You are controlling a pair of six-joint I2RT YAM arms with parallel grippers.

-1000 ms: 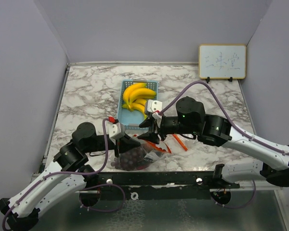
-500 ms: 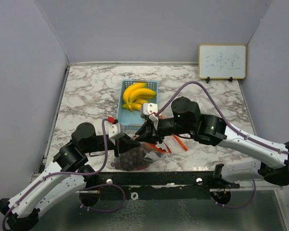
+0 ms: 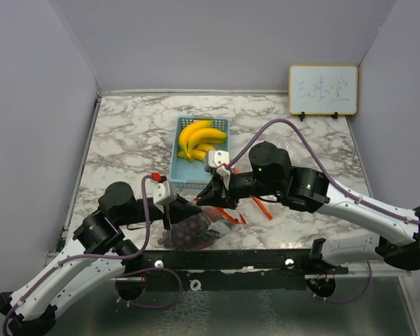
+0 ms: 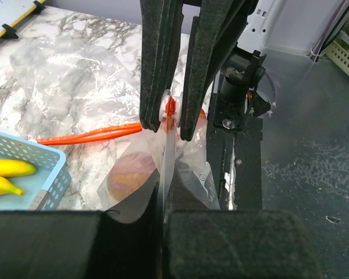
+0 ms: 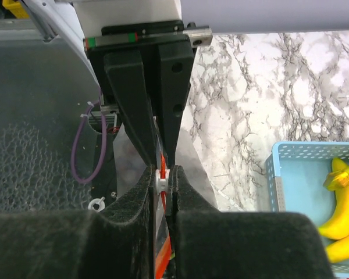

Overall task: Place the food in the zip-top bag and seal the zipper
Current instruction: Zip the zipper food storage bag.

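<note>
A grey-veined white marble counter (image 3: pixel 126 133) fills the booth floor. The two arms reach in from its near edge and meet just in front of the middle. At the back right a wood-framed whiteboard (image 3: pixel 323 89) stands against the wall, and its faint handwritten strokes are too pale to read.

A blue mesh basket (image 3: pixel 176 157) sits at the centre of the counter. The bunch of yellow bananas (image 3: pixel 199 140) lies inside it and not in the bag.

Just in front of the basket, near the counter's front edge, is the clear zip-top bag (image 3: pixel 208 227). The dark purple grape cluster (image 3: pixel 187 234) is already in it. The left wrist view also shows a rounded reddish piece (image 4: pixel 131 174) through the plastic.

The left gripper (image 4: pixel 161 212) is clenched on the bag's upper edge. The right gripper (image 5: pixel 163 174) is clamped on the same edge directly opposite, fingertip to fingertip with the left. The thin film stands upright between them.

The orange-red zipper strip (image 4: pixel 93 135) runs from that pinch out across the marble. No brand or label can be read on the bag or basket.
</note>
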